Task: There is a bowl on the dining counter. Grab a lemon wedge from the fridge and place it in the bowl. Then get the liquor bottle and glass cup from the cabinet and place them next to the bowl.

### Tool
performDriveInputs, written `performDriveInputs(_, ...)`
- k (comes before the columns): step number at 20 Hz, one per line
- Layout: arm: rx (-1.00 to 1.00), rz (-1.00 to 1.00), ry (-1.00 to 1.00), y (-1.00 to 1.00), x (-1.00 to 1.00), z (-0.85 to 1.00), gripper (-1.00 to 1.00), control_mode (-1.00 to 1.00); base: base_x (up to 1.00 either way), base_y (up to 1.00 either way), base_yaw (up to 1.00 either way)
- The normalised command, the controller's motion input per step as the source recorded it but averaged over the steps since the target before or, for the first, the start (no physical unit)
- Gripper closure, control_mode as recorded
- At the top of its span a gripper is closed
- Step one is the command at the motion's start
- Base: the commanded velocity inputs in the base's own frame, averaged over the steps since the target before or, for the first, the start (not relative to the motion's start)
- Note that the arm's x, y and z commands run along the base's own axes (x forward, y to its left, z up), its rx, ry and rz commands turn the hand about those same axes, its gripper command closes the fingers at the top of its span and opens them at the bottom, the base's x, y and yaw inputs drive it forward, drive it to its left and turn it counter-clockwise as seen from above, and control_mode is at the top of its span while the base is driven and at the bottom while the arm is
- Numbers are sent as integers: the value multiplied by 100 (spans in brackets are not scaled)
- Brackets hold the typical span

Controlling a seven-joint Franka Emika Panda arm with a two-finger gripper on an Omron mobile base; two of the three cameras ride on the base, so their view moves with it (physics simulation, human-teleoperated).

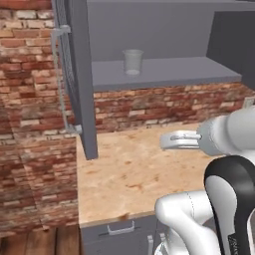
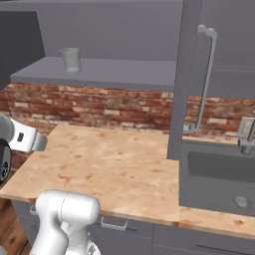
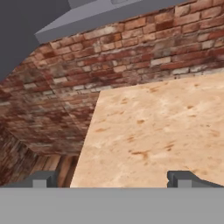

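The glass cup [image 1: 132, 62] [image 2: 70, 59], small and clear, stands upright on the grey shelf of the open cabinet [image 1: 169, 72] [image 2: 119, 72], towards the shelf's left end. My gripper [image 1: 166, 142] [image 3: 113, 178] hangs in front of that shelf, over the wood counter [image 1: 129, 174], pointing left. It is open, and nothing lies between its wide-set fingertips [image 3: 43, 178]. From the hand, the shelf's front edge and upper surface run along the top, above brick wall. The bowl, lemon wedge, liquor bottle, fridge and dining counter are out of view.
The cabinet's left door [image 1: 79, 74] swings out over the counter's left end with a bar handle [image 1: 61, 74]; the right door [image 2: 182, 79] juts out before a sink [image 2: 214, 179]. Grey drawers [image 1: 121, 230] sit under the counter. Wood floor lies past its left edge [image 3: 52, 166].
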Motion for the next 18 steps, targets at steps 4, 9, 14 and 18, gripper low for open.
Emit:
performDriveInputs(4,0,0,0,0,0,0,-100,100,75,-16,29)
performDriveInputs(9,-3,20,0,-7,25,14,-100,-100,29,-5,12)
performDriveInputs(14,-20,38,-11,-5,12,41,-100,-100,0,0,0)
performDriveInputs(18,-35,37,-18,3,0,57,-100,-100,0,0,0)
